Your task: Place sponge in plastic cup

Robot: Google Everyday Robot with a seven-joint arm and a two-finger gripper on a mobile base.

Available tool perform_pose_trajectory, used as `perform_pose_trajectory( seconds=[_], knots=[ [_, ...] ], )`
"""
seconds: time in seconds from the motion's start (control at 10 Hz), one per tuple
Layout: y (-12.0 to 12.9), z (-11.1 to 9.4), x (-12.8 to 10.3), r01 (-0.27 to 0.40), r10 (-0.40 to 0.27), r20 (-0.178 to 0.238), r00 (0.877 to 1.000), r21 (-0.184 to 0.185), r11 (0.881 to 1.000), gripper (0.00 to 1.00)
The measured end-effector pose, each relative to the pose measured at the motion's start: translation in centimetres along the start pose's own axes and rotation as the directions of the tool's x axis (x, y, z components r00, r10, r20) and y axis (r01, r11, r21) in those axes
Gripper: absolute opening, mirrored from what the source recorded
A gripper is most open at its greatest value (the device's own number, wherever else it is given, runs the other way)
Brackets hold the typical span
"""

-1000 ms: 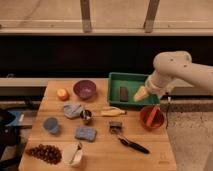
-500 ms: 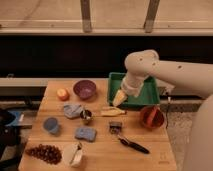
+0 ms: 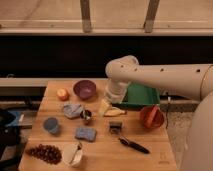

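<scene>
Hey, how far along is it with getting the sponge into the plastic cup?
Nothing looks done yet: the sponge lies on the table, apart from the plastic cup. In hand: the claw hovers over mid-table, away from the sponge. Left: grasp, carry, drop in.

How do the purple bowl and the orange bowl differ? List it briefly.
Colour: the purple bowl is dark purple, the orange bowl reddish orange. Place: the purple bowl sits left of the gripper, the orange bowl right of it. Both stand upright on the table.
</scene>
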Motion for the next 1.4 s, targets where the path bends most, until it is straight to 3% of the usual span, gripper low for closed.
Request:
perform_pose_trajectory(
  seconds=[0.5,0.7,0.9,1.2,1.4],
  knots=[
    [0.5,0.1,-0.4,0.028,-0.028,-0.012,1.0,0.015,0.999,0.78],
    [2.1,0.9,-1.8,0.082,-0.081,-0.046,0.996,0.025,0.996,0.78],
    [4.9,2.3,-5.2,0.15,-0.147,-0.084,0.986,0.025,0.988,0.78],
    [9.3,4.8,-9.3,0.264,-0.262,-0.133,0.956,0.002,0.964,0.78],
    [12.8,6.0,-10.3,0.35,-0.349,-0.156,0.924,-0.024,0.936,0.78]
  ],
)
